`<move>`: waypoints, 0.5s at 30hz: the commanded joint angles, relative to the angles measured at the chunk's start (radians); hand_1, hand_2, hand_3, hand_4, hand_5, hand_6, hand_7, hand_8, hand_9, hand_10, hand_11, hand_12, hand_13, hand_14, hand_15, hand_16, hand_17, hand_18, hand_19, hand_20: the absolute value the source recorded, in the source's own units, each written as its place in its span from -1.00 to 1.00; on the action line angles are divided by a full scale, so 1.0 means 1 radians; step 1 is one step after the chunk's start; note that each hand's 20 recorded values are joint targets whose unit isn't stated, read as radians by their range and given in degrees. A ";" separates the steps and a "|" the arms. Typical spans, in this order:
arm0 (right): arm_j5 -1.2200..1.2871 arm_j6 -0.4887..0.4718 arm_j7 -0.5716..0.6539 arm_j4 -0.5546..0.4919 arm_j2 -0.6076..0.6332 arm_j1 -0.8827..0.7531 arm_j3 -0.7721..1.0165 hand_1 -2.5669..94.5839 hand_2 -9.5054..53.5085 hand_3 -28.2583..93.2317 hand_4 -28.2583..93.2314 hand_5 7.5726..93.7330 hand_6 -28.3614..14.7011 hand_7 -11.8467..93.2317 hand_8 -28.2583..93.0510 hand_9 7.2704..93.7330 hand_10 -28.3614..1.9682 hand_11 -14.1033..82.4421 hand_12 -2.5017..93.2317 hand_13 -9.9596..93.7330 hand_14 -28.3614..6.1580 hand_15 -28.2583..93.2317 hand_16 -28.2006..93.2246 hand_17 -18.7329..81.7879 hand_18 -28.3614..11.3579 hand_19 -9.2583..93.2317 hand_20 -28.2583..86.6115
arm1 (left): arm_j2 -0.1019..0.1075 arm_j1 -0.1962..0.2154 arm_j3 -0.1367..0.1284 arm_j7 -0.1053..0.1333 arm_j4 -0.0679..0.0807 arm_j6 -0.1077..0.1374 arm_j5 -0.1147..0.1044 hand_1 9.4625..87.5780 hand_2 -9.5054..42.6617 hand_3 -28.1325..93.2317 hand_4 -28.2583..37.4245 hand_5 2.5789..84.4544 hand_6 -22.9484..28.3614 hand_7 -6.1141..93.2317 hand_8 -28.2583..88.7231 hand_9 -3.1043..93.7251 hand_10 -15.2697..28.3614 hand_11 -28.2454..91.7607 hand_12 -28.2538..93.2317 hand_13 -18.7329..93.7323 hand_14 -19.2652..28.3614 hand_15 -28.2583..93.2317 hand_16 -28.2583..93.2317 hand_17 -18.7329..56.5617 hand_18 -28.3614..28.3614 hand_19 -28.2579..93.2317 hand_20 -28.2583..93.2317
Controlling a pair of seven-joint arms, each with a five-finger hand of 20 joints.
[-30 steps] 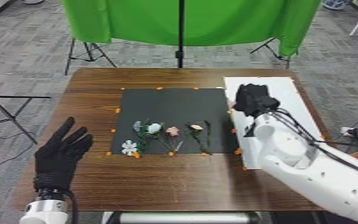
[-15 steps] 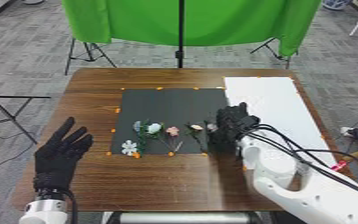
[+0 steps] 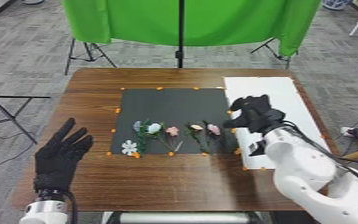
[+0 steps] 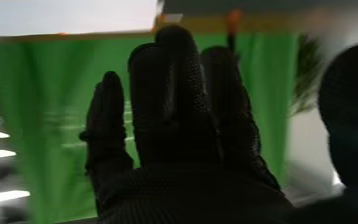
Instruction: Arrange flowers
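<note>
In the head view, several flowers lie in a row along the lower part of the black sheet (image 3: pixel 171 107): a white cut-out flower (image 3: pixel 129 147), a blue one (image 3: pixel 138 126), a white one (image 3: pixel 154 128), a pink one (image 3: pixel 173 131), a cream one (image 3: pixel 196 127) and a pale pink one (image 3: pixel 214 129) at the right. My right hand (image 3: pixel 259 116) is over the white sheet, right of the flowers, apart from them. My left hand (image 3: pixel 58 159) is open at the table's left side. In the right wrist view my right hand (image 4: pixel 180 135) has straight fingers and holds nothing.
The white sheet (image 3: pixel 273 90) lies beside the black one on the brown table (image 3: pixel 184 185). Orange markers edge both sheets. A green cloth (image 3: pixel 131 20) hangs on a stand behind the table.
My right hand came down to the right end of the flower row, then moved back right over the white sheet. The pale pink flower now lies uncovered there. The left hand stayed still.
</note>
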 commanded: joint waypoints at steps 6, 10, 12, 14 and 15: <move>1.095 0.165 -0.273 -0.004 -0.198 -0.314 0.422 -0.53 -0.78 0.70 -1.00 -0.08 0.35 -0.54 -0.72 0.04 -0.18 -0.27 -0.63 -0.01 -0.35 0.47 -0.36 -0.43 -0.96 0.28 0.02 | 0.009 -0.031 0.039 0.011 0.032 0.021 0.043 -0.70 -0.37 0.81 -1.00 -0.22 0.14 -0.72 -0.66 -0.20 0.63 -0.12 -0.36 -0.25 1.00 0.47 -0.72 -0.61 1.00 0.30 0.15; 1.248 0.179 -0.358 0.008 -0.243 -0.370 0.452 -0.53 -0.71 0.69 -1.00 -0.12 0.40 -0.54 -0.73 -0.02 -0.19 -0.34 -0.64 -0.08 -0.44 0.36 -0.38 -0.45 -0.95 0.25 -0.04 | -0.012 -0.018 0.028 -0.022 0.032 0.012 0.111 -0.72 -0.37 0.81 -1.00 -0.22 0.12 -0.73 -0.66 -0.21 0.60 -0.14 -0.37 -0.26 1.00 0.46 -0.72 -0.61 1.00 0.28 0.14; 1.317 0.181 -0.399 0.010 -0.259 -0.396 0.465 -0.54 -0.70 0.70 -1.00 -0.13 0.46 -0.54 -0.73 -0.04 -0.17 -0.37 -0.64 -0.10 -0.45 0.30 -0.38 -0.46 -0.96 0.23 -0.08 | -0.013 -0.020 0.028 -0.028 0.036 0.005 0.124 -0.72 -0.37 0.81 -1.00 -0.23 0.09 -0.73 -0.66 -0.21 0.56 -0.16 -0.37 -0.24 0.96 0.39 -0.73 -0.62 1.00 0.26 0.13; 1.332 0.169 -0.415 0.011 -0.272 -0.416 0.476 -0.55 -0.68 0.70 -1.00 -0.15 0.53 -0.55 -0.73 -0.05 -0.16 -0.39 -0.64 -0.11 -0.44 0.26 -0.37 -0.48 -0.96 0.20 -0.10 | -0.015 -0.025 0.034 -0.013 0.038 -0.001 0.108 -0.73 -0.38 0.81 -1.00 -0.25 0.08 -0.73 -0.67 -0.22 0.53 -0.19 -0.37 -0.22 0.88 0.32 -0.73 -0.62 1.00 0.23 0.11; 1.323 0.164 -0.421 0.013 -0.277 -0.423 0.478 -0.55 -0.67 0.70 -1.00 -0.16 0.54 -0.55 -0.73 -0.06 -0.15 -0.40 -0.65 -0.11 -0.45 0.25 -0.37 -0.48 -0.96 0.19 -0.11 | -0.015 -0.028 0.035 -0.013 0.039 0.001 0.108 -0.73 -0.38 0.81 -1.00 -0.25 0.08 -0.72 -0.67 -0.22 0.51 -0.20 -0.37 -0.22 0.86 0.30 -0.72 -0.62 1.00 0.23 0.10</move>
